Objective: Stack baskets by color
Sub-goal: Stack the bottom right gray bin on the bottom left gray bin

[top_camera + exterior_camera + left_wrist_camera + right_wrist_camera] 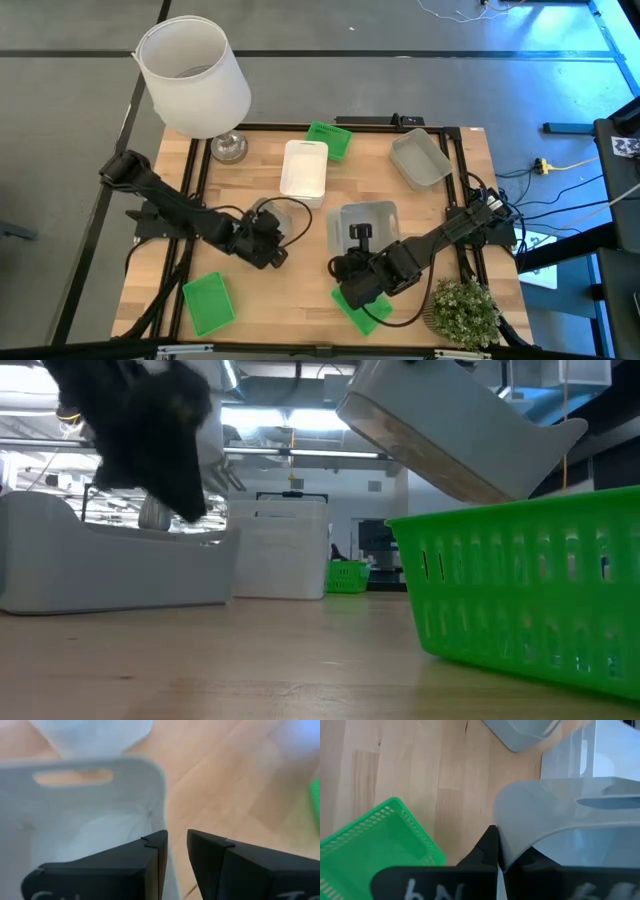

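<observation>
Two grippers are at work near the white basket stack (304, 168), the landmark at the table's middle. The right gripper (356, 268), on the stack's plant side toward the front edge, is clenched on the rim of a grey basket (366, 226). The left gripper (268, 240), on the lamp side, hovers part open and empty by a translucent grey basket (271, 213). Grey stacking seems in hand; next, one grey basket likely must be nested into another, squarely aligned. Green baskets (209, 303) lie scattered.
</observation>
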{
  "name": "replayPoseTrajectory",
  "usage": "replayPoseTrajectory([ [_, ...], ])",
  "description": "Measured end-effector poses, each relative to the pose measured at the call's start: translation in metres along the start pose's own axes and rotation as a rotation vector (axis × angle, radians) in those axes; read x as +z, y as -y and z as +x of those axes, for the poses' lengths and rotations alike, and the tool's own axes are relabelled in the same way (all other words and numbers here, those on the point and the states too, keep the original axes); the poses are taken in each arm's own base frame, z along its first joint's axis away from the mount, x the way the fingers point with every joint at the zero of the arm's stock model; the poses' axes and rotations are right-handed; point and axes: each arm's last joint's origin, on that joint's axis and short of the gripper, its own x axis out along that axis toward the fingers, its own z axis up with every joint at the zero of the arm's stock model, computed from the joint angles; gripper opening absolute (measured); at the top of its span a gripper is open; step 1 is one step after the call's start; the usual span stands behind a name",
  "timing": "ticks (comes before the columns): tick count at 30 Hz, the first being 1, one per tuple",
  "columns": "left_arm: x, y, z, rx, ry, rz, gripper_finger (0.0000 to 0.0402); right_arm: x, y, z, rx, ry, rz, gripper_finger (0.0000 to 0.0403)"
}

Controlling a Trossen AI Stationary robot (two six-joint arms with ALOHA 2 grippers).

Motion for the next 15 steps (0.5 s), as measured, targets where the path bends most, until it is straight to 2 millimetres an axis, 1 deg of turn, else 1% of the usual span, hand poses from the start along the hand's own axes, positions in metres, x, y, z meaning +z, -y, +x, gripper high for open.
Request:
replayPoseTrajectory([
  [4,0.012,0.015,-0.025,0.008,0.048,0.073,0.0065,0.002,-0.001,0.000,0.009,0.022,-0.066,0.0000],
  [8,0.017,0.029,-0.050,0.015,0.060,0.138,0.0065,0.010,-0.004,0.000,0.057,0.090,-0.141,0.0000],
  [11,0.017,0.038,-0.069,-0.003,0.071,0.180,0.0065,0.017,-0.006,-0.001,0.091,0.154,-0.166,0.0000],
  [15,0.009,0.048,-0.089,-0.049,0.111,0.219,0.0065,0.023,-0.008,-0.002,0.105,0.219,-0.188,0.0000],
])
